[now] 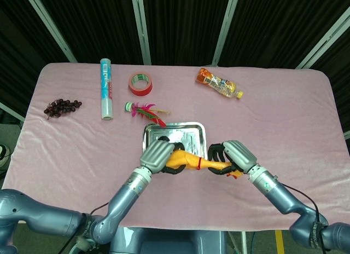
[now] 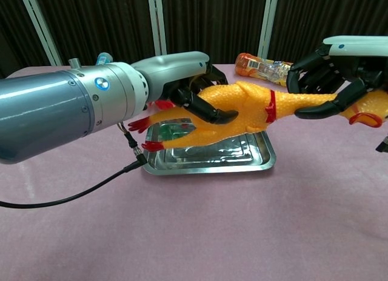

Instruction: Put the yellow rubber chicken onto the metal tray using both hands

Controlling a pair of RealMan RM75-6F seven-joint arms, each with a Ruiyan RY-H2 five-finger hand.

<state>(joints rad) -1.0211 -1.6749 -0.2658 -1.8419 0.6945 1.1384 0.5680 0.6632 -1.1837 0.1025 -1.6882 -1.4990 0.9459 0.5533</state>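
Your left hand (image 2: 197, 99) grips the soft, light rubber chicken's (image 2: 242, 105) body, right hand (image 2: 339, 75) its neck; support both ends.

Both arms are smooth, rounded tubes in glossy blue-grey metal, stepping down to paler silver cuffs at the wrists. The left forearm (image 2: 54, 120) carries a small round blue-and-white badge, and a thin black cable (image 2: 91, 187) with an angled plug hangs from its underside. The left hand (image 2: 188, 90) and right hand (image 2: 342, 72) each have a pale grey shell on the back and black segmented fingers (image 2: 209, 111).
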